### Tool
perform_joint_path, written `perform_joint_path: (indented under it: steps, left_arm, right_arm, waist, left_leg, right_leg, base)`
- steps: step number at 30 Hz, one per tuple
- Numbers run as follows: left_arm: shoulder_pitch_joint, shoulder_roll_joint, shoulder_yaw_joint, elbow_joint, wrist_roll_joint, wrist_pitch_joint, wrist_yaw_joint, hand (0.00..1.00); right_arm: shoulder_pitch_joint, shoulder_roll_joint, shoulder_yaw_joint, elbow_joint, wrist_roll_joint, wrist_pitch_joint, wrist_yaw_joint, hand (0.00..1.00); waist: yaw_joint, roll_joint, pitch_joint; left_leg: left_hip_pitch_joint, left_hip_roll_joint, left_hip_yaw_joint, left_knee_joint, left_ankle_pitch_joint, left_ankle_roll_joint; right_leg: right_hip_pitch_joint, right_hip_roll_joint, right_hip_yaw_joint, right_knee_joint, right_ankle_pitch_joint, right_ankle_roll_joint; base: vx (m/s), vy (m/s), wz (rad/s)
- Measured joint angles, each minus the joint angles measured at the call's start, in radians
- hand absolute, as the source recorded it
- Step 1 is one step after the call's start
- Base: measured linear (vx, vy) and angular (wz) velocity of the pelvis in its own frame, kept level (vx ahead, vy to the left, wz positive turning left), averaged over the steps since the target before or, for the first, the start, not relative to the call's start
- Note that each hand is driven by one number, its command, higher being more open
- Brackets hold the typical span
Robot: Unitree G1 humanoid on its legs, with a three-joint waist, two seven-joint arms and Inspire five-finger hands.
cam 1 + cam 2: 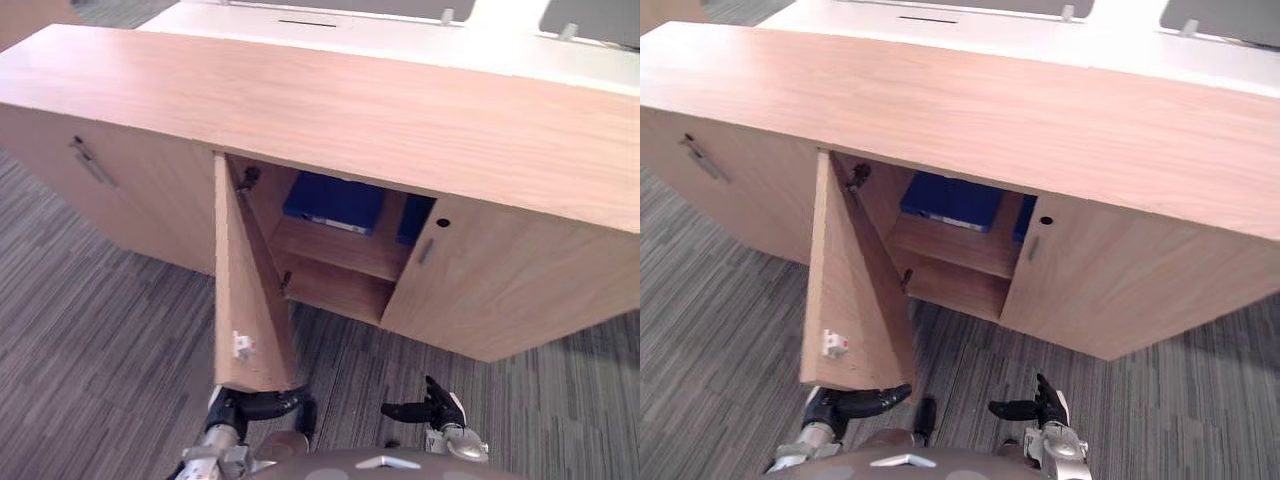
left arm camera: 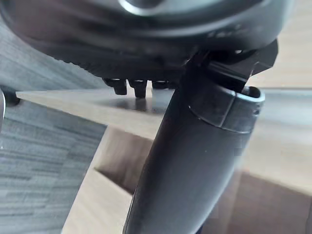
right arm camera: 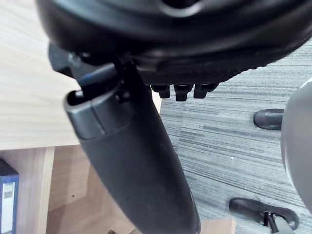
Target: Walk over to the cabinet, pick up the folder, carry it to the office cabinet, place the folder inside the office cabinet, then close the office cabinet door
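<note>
- The blue folder [image 1: 335, 200] is seen lying flat on the upper shelf [image 1: 345, 255] inside the office cabinet [image 1: 300, 100]. It's set back behind the open door [image 1: 245, 300], well apart from both hands.
- The left hand [image 1: 262, 405] is found just by the top corner of that door's free edge. Its fingers are stretched out and nothing is held. Whether the wood is actually touched can't be told, tbh.
- The right hand [image 1: 432, 408] is held above the carpet [image 1: 100, 330], in front of the right-hand door [image 1: 490, 290], which is shut. Its fingers are loosely out and nothing is gripped there either.
- A white label [image 1: 342, 223] is stuck on the folder's front edge, but the print is way too small to be read.
- Another blue thing [image 1: 415, 218] is half hidden behind the right-hand door.
- A small white catch [image 1: 241, 345] is fixed on the inside of the open door.
</note>
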Motion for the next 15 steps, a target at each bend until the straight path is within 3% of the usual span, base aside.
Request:
perform_joint_path:
  steps: [5,15]
  left_arm:
    - [-0.106,-0.013,-0.071,0.001,0.003,0.015,-0.011,1.0]
    - [-0.298,-0.03,-0.119,0.12,0.014,0.012,-0.003,1.0]
  right_arm:
    - [0.002,0.0,0.0,-0.012,0.0,0.0,-0.009,1.0]
    - [0.003,-0.01,0.0,-0.012,-0.038,0.001,-0.024,1.0]
  waist:
    - [-0.044,0.005,-0.003]
    - [-0.085,0.033,-0.022]
  left_leg:
    - [0.005,0.03,0.055,0.004,-0.009,-0.009]
    - [0.04,0.074,0.135,0.004,-0.029,-0.032]
  right_leg:
    - [-0.023,0.026,0.056,-0.005,0.014,-0.013]
    - [-0.013,0.061,0.129,-0.038,0.037,-0.033]
  base:
    - [0.01,-0.036,-0.34]
    - [0.02,-0.026,-0.25]
